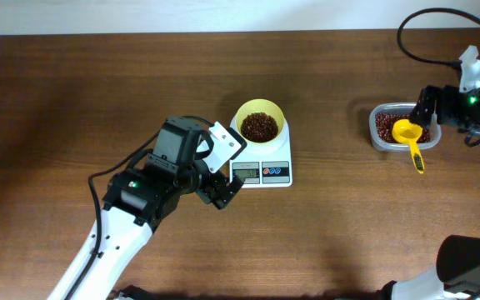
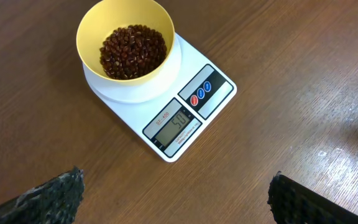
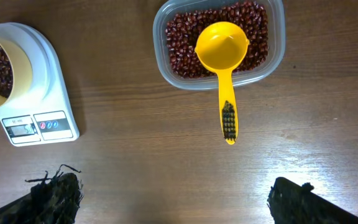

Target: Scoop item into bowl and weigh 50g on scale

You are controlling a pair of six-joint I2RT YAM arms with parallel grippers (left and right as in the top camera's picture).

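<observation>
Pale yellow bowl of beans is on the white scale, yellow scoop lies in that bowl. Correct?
No: the bright yellow handled scoop lies in the clear plastic container, per right wrist view. The pale yellow bowl is on the white digital scale.

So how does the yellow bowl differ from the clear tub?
The bowl is round and opaque yellow; the tub is clear and rounded-rectangular. The bowl sits on the scale; the tub on the table. The tub has a scoop resting in it; the bowl has none. Both hold beans.

Beans [image 1: 259,127] in bowl [image 1: 240,118], bowl on scale [image 1: 261,172], scale on table [image 1: 65,92] — container [image 1: 374,127] well to the right, scoop [image 1: 406,132] lying across its rim.
</observation>
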